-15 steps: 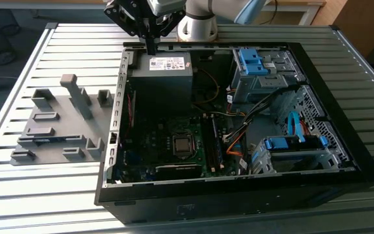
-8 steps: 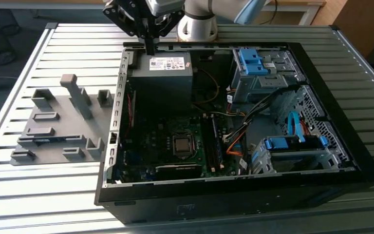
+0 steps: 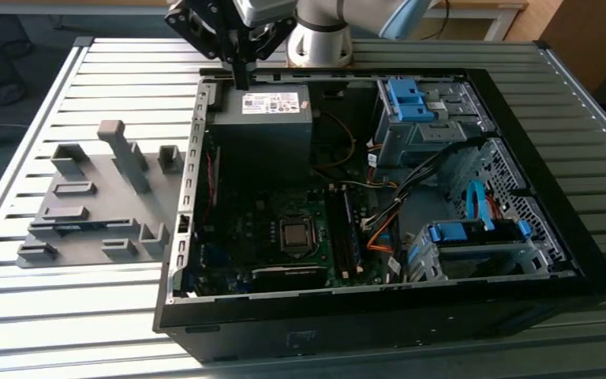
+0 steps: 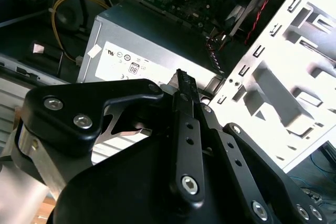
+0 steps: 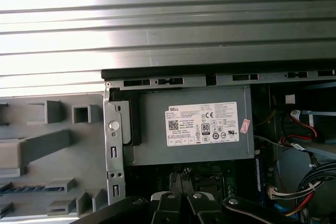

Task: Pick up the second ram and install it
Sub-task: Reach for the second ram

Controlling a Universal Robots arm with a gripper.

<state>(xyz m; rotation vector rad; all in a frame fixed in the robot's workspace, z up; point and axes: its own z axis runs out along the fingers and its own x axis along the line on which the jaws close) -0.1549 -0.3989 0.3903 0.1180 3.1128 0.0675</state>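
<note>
Exterior view | pincer closed, empty, over power supply | first wrist view: second ram seemingly in holder, not yet picked.

We see the arm standing at the far side of the exterior view, its pale base joint upright and a light-blue link leaning toward the exterior view's right. The wrist bends over, so the black gripper points straight down. Its 2 fingers lie pressed together into 1 narrow blade, with nothing between them that we can make out. In both wrist views the black linkage bars sit folded in close.
</note>
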